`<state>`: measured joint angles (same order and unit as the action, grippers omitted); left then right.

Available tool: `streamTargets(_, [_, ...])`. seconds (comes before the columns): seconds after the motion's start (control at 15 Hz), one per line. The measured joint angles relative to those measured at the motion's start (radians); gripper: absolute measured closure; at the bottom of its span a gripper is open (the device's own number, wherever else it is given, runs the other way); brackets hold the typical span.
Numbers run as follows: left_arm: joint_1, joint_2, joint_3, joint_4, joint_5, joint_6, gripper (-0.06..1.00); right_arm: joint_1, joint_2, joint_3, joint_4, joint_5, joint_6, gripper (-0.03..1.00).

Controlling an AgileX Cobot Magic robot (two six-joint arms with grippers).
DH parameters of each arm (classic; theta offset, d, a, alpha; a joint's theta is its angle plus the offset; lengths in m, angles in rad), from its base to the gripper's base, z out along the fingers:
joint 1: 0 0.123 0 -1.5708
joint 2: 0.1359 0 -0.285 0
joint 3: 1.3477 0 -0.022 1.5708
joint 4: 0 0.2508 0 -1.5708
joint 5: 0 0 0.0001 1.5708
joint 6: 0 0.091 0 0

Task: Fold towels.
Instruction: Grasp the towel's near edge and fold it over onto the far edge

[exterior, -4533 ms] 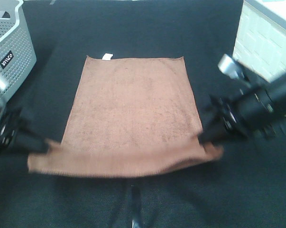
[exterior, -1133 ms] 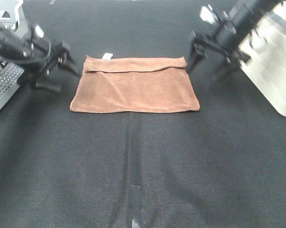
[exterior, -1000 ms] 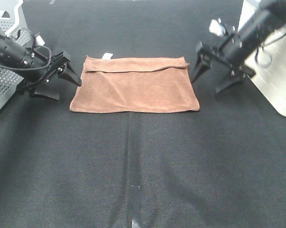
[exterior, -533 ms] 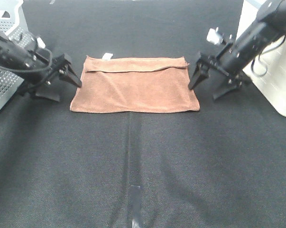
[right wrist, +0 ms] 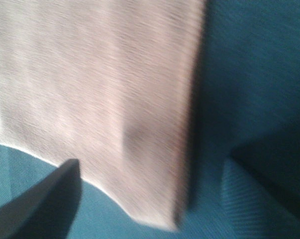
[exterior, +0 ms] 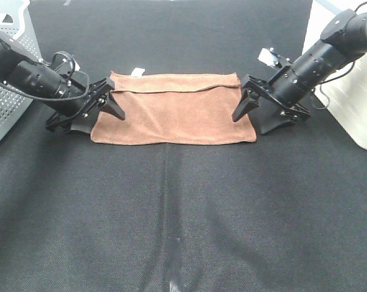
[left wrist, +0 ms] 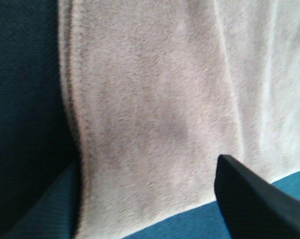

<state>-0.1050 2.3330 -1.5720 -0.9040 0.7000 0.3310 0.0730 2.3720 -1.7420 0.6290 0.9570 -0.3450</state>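
First fold's in. My left end effector and right end effector are wide open and empty, straddling the towel ends. Next: pinch the edges, fold again.

The brown, soft microfibre rectangular towel lies flat in the far middle of the scene, folded in half with the fold along its near edge and its long sides running left to right. The upper layer's slightly wavy edge stops short of the far edge, leaving a narrow strip of the lower layer showing. A small white tag sticks out at the far left corner.
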Motion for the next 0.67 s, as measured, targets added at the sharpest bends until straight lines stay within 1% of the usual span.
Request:
streamTargets(0.13, [-0.013, 0.008, 0.0, -0.021, -0.008, -0.003, 0.33, 0.034, 0.002, 0.0, 0.002, -0.029, -0.001, 0.3])
streamTargets(0.27, [-0.037, 0.016, 0.0, -0.024, -0.017, -0.003, 0.47, 0.043, 0.006, 0.0, 0.01, -0.037, 0.005, 0.36])
streamTargets(0.33, [-0.042, 0.02, 0.0, -0.022, -0.02, -0.003, 0.63, 0.042, 0.01, 0.0, 0.001, -0.043, 0.02, 0.48])
streamTargets(0.4, [-0.043, 0.022, 0.001, -0.014, -0.016, -0.003, 0.79, 0.042, 0.011, 0.0, -0.007, -0.044, 0.027, 0.63])
streamTargets(0.47, [-0.043, 0.022, 0.001, -0.014, -0.016, -0.003, 0.79, 0.042, 0.011, 0.0, -0.007, -0.044, 0.027, 0.63])
streamTargets(0.53, [-0.043, 0.023, 0.001, -0.004, -0.006, -0.003, 0.9, 0.042, 0.011, 0.0, -0.008, -0.044, 0.038, 0.79])
streamTargets(0.6, [-0.045, 0.023, 0.001, 0.005, 0.003, -0.003, 0.92, 0.042, 0.011, 0.0, -0.01, -0.043, 0.045, 0.92])
streamTargets(0.67, [-0.045, 0.023, 0.001, 0.014, 0.022, -0.003, 0.92, 0.042, 0.009, 0.0, -0.01, -0.033, 0.047, 0.97])
